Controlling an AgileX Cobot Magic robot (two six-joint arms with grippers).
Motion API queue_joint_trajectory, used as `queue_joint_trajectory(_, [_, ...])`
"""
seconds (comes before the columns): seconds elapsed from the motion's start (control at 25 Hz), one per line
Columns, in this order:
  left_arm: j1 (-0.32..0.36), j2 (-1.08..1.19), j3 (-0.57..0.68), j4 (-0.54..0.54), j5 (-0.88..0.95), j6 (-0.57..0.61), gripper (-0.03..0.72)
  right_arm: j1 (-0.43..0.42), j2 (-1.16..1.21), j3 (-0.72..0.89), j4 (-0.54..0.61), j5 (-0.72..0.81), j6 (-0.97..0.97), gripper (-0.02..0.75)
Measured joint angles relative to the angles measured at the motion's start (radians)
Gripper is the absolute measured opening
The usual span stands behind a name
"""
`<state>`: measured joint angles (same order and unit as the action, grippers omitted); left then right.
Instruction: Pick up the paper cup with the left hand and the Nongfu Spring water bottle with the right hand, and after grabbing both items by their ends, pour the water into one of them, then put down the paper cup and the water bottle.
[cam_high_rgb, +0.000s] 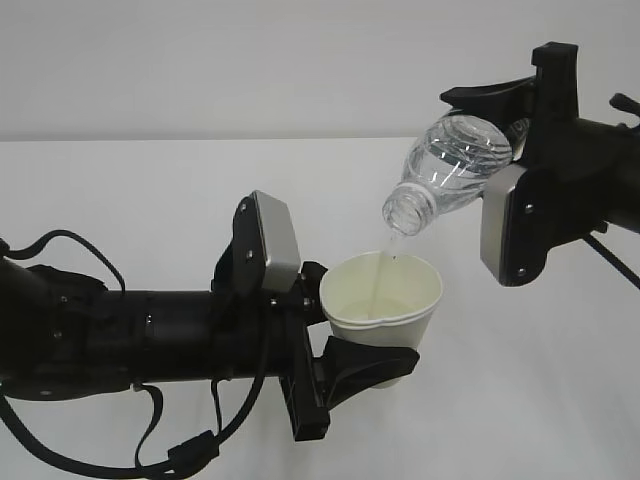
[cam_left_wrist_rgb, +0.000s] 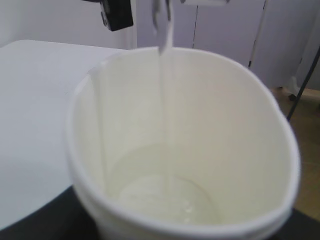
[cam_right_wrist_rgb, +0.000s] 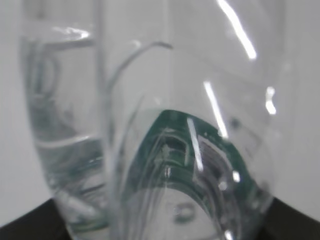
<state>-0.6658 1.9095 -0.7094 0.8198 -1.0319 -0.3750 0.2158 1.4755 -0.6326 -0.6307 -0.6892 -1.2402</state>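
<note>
I'm mid-pour. My right hand (cam_high_rgb: 515, 120) is clamping the Nongfu Spring water bottle (cam_high_rgb: 450, 170) at its base end, jaws closed round the body. The bottle's long axis is running from approx 2 o'clock down to 8 o'clock in the exterior view, open neck lowest & aimed at the cup. My left hand (cam_high_rgb: 345, 335) is gripping the paper cup (cam_high_rgb: 382, 312) low on its wall, black fingers wrapping both sides, rim squeezed a bit oval in the left wrist view. The cup is sitting upright, held clear above the table (cam_high_rgb: 150, 200).

Key relation: the bottle mouth is hanging just above the cup rim, toward the rim's 1 o'clock side, not touching it. The left hand is the nearer one to the cup's centre; the right is coming in from 2 o'clock. The water (cam_high_rgb: 378, 282) is falling as a thin stream inside the rim and landing on the cup floor.

Contents: the cup is holding only a shallow pool at the bottom, lots of room left. The bottle is showing water lying along its lower side w/ air above; the right wrist view shows the level line & green label band through the plastic.

Next, I judge: level the bottle back up before lowering both, keeping the neck over the rim till the stream stops
</note>
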Motion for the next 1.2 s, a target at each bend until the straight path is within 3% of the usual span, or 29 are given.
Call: queue_joint_trajectory(1.2, [0.000, 0.000, 0.000, 0.000, 0.000, -0.001, 0.446, 0.000, 0.000, -0.001, 0.000, 0.000, -0.032, 0.427])
